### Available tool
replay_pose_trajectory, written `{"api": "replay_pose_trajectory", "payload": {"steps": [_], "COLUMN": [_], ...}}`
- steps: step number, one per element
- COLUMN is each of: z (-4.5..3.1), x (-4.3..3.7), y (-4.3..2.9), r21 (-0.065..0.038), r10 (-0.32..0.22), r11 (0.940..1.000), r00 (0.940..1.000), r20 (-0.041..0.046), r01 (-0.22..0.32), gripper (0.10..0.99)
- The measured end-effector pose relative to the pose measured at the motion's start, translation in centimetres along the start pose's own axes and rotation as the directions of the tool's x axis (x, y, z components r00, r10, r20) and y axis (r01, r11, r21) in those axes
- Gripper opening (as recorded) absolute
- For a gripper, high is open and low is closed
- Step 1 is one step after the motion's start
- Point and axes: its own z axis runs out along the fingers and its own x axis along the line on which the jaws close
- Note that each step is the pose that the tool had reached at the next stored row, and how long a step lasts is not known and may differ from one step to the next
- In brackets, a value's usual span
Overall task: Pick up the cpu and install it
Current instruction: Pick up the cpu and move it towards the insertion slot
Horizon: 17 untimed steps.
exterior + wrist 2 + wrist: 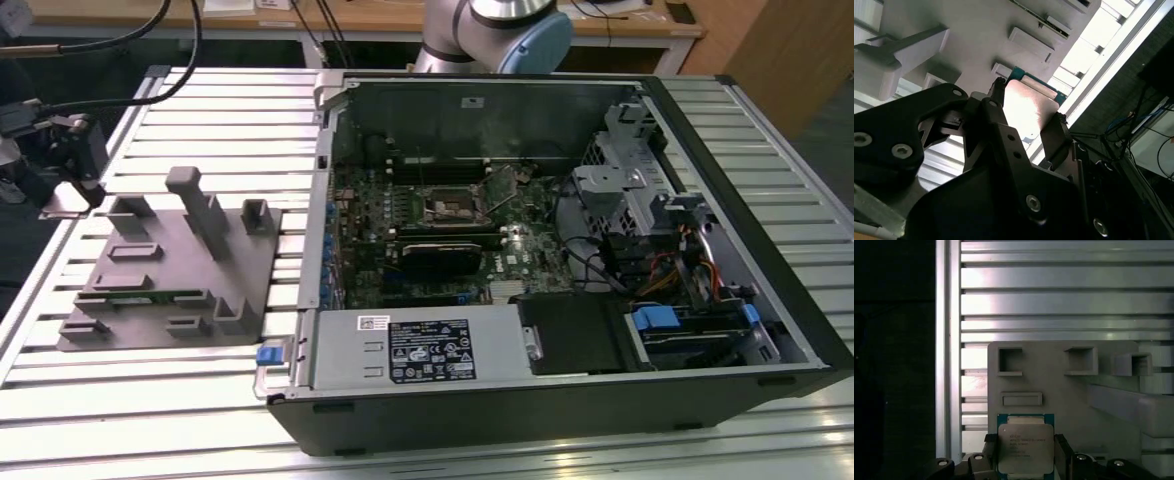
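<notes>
Slatted metal table (134,400) bears grey fixture (147,268); jaws grip cpu (1025,447).

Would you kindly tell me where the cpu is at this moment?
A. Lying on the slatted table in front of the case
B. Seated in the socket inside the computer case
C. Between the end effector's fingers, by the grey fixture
C: in both wrist views the end effector's fingers close on two opposite edges of the cpu, with the grey fixture behind it.
</notes>
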Motion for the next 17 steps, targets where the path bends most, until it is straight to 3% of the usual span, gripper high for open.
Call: {"api": "replay_pose_trajectory", "payload": {"steps": [17], "z": [-3.28], "x": [-0.02], "y": [0.25], "r21": [0.0], "r10": [0.0], "r11": [1.0], "r00": [1.0], "r20": [0.0], "r01": [0.0], "gripper": [0.541]}}
